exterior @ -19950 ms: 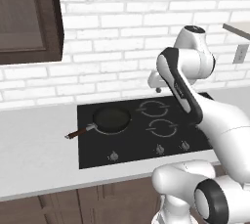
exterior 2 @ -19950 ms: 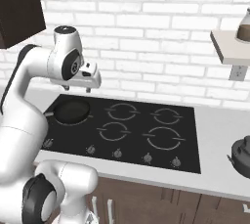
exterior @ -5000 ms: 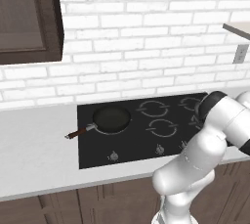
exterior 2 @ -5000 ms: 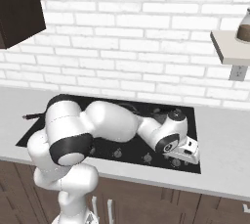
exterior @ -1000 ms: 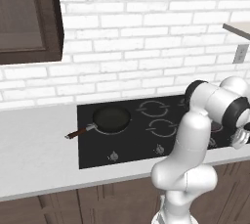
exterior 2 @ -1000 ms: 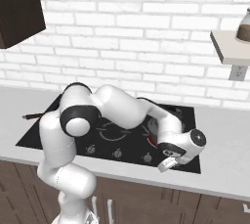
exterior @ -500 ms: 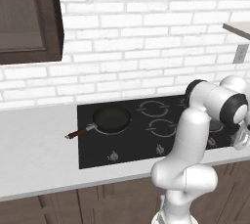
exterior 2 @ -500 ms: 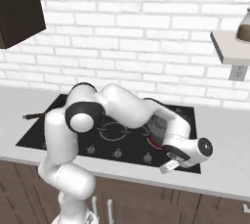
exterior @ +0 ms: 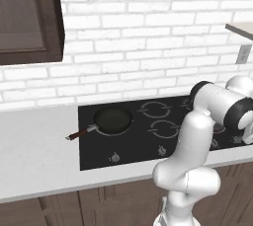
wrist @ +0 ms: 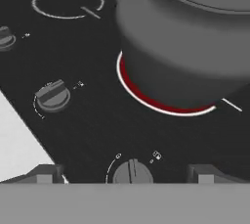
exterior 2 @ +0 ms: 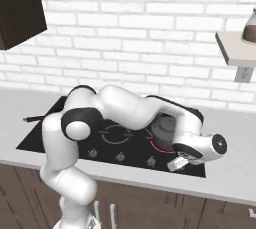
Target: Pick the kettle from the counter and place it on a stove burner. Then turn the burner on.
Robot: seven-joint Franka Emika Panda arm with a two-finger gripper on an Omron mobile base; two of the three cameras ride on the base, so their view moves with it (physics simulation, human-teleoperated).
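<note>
The dark grey kettle (wrist: 190,37) stands on a front burner (wrist: 146,98) of the black stove (wrist: 93,125), and that burner's ring glows red beneath it. From the right base view the kettle (exterior 2: 164,127) sits just behind my hand. My gripper (wrist: 124,175) is open, and its two fingertips stand either side of a small round knob (wrist: 131,171) on the stove's front edge without touching it. My gripper (exterior 2: 176,164) hangs low over the stove's front right edge. The pale counter (exterior 2: 225,183) runs past the stove on both sides.
A dark frying pan (exterior: 112,119) with a brown handle rests on the stove's rear left burner. More knobs (wrist: 52,96) line the front edge. A wall shelf (exterior 2: 234,48) carrying a jar (exterior 2: 248,25) hangs at the right, and a dark cabinet (exterior: 27,18) at the upper left.
My hand has shifted slightly to the right along the stove's front edge. The gripper has stayed open, and the kettle has moved from the counter right of the stove onto the front burner, while the pan has not moved.
</note>
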